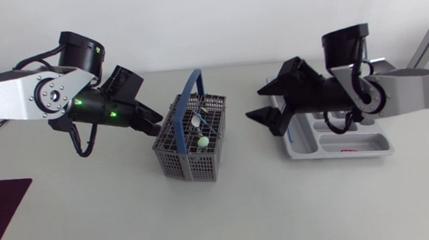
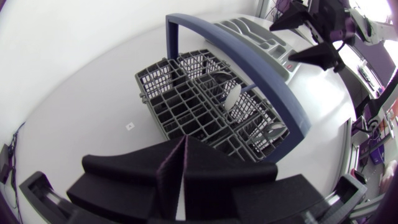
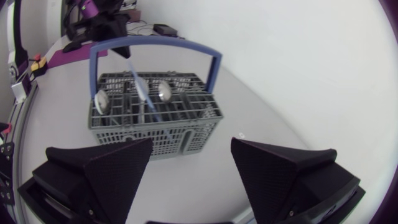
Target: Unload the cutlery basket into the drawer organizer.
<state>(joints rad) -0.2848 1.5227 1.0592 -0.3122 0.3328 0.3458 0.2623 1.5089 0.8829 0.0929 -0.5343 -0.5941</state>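
Seen from above, the grey cutlery basket (image 1: 190, 149) with its blue handle (image 1: 191, 91) stands mid-table on the white table (image 1: 92, 221). The grey drawer organizer (image 1: 354, 143) lies to its right, partly under the right arm. This view takes in both arms most fully. The left claw (image 1: 156, 128) points at the basket's left rim, though whether it touches cannot be told. The right claw (image 1: 264, 104) hangs between basket and organizer, clear of both.

The left wrist camera settles what the overhead view leaves unclear: the left claw's two fingers (image 2: 137, 174) are pressed flat together with nothing between them, right at the basket's near wall. It also looks down into the compartments, where spoon bowls (image 2: 231, 96) stand on the side toward the organizer.

The right wrist camera shows the right claw's fingers (image 3: 106, 168) spread wide and holding nothing, with the basket well ahead of them. It shows most plainly a pale blue utensil (image 3: 142, 87) leaning between two spoon bowls beneath the handle.
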